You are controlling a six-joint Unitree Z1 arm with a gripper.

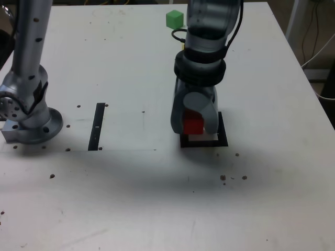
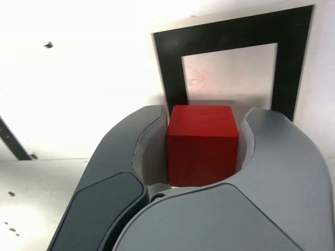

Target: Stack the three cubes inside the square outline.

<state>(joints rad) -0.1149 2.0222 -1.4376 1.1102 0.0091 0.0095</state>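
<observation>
Evidently the red cube point(image 2: 201, 144) is being pinched between the jaws of the gripper point(image 1: 194, 124) and held just over the square outline point(image 2: 170, 78), being lined up as the stack's base.

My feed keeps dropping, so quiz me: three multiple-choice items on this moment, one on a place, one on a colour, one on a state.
1. Where does the green cube sit in the exterior view?
A. Inside the square outline
B. Far end of the table, behind the arm
C. Beside the black strip

2. What colour is the cube in the pincer?
A. Red
B. Yellow
C. Blue

3. How is the pincer?
A. Wide open, empty
B. Out of view
C. Shut on a cube

Answers: 1 B, it lies alone near the table's far edge. 2 A, the red cube shows between the jaws in both views. 3 C, both jaws press its sides, over the square outline.
</observation>
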